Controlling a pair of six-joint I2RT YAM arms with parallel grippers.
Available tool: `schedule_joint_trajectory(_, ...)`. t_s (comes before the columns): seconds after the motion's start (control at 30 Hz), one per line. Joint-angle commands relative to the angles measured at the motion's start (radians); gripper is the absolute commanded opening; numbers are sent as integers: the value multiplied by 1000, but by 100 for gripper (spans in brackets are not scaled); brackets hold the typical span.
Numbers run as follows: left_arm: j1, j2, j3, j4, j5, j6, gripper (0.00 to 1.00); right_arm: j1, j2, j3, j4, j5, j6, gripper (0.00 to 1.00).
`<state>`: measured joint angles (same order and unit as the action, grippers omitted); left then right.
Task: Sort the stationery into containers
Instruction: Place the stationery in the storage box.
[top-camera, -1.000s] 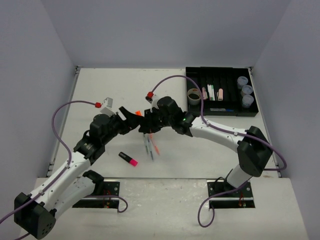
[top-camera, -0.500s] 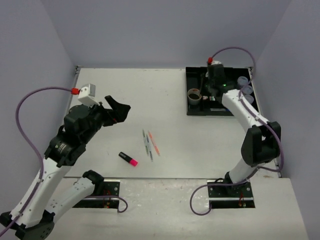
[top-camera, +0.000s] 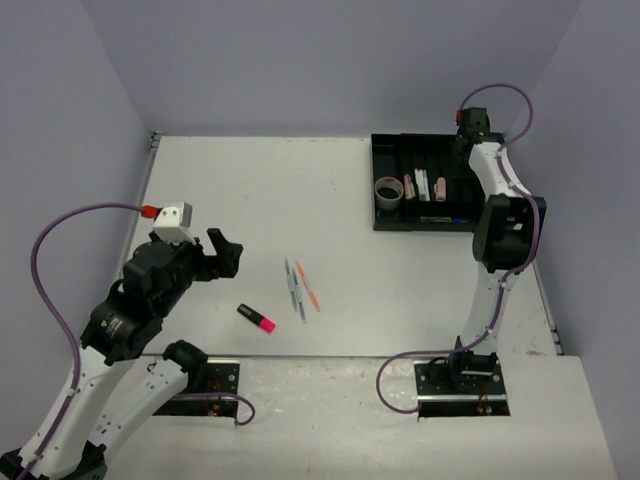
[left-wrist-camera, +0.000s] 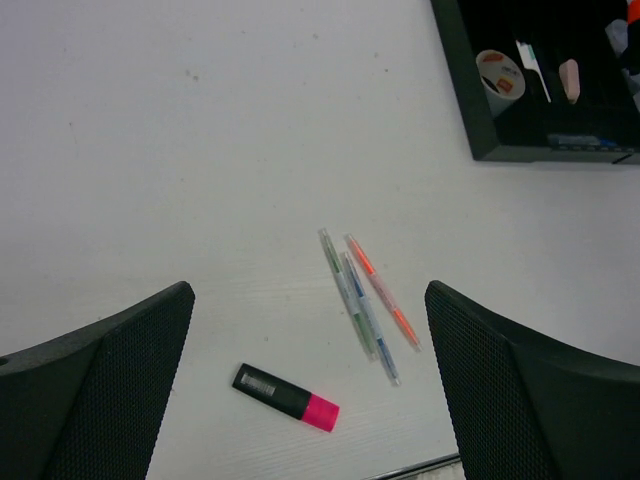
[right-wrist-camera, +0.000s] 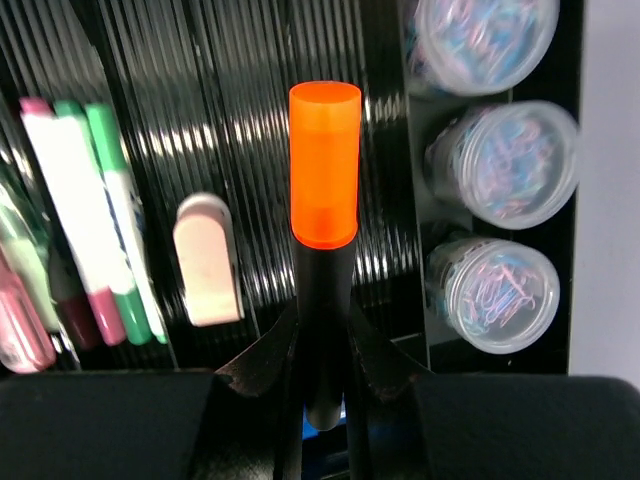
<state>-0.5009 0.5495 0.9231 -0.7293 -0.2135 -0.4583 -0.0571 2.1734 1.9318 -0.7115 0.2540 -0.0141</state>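
Observation:
My right gripper (right-wrist-camera: 325, 340) is shut on an orange highlighter (right-wrist-camera: 325, 165) with a black body and holds it above the black tray (right-wrist-camera: 250, 110), beside three bluish-lidded tubs (right-wrist-camera: 510, 160). In the top view this gripper (top-camera: 468, 135) is over the tray's (top-camera: 420, 226) far right part. My left gripper (top-camera: 225, 250) is open and empty above the table's left. A pink highlighter (left-wrist-camera: 287, 397) and three thin pens (left-wrist-camera: 365, 300) lie on the table between and below its fingers (left-wrist-camera: 110, 370). The tape roll (top-camera: 388, 190) stands at the tray's left end.
In the tray lie pink and green markers (right-wrist-camera: 95, 210) and a small pale pink piece (right-wrist-camera: 207, 260). The right arm hides the tubs in the top view. Grey walls enclose the white table (top-camera: 250, 190) on three sides.
My right arm has swung from the table's middle to the tray's far right, carrying the orange highlighter. My left arm has drawn back towards the near left.

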Motion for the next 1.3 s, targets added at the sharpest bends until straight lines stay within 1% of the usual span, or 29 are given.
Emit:
schedule_joint_trajectory(0.0, -4, -22, -40, 42, 37, 22, 100, -7, -27, -26, -25, -97, -20, 2)
schedule_joint_trajectory(0.17, -4, -24, -58, 60, 44, 14, 100, -7, -18, -86, -19, -113, -6, 1)
schedule_joint_trajectory(0.33, -4, -26, -73, 73, 46, 7, 100, -7, -44, -152, 11, -84, -6, 1)
schedule_joint_trajectory(0.53, -4, -25, -77, 76, 48, 6, 100, -7, -33, -141, 24, -78, -12, 4)
schedule_joint_trajectory(0.73, -4, -23, -83, 82, 49, 4, 100, -7, -20, -129, 31, -84, -12, 11)
schedule_joint_trajectory(1.03, -4, -26, -84, 83, 52, 4, 100, -6, -8, -94, 29, -73, -24, 29)
schedule_joint_trajectory(1.17, -4, -25, -84, 83, 51, 4, 100, -6, -4, -90, 29, -69, -24, 32)
schedule_joint_trajectory(1.27, -4, -25, -84, 82, 49, 4, 100, -6, 0, -80, 24, -74, -20, 32)
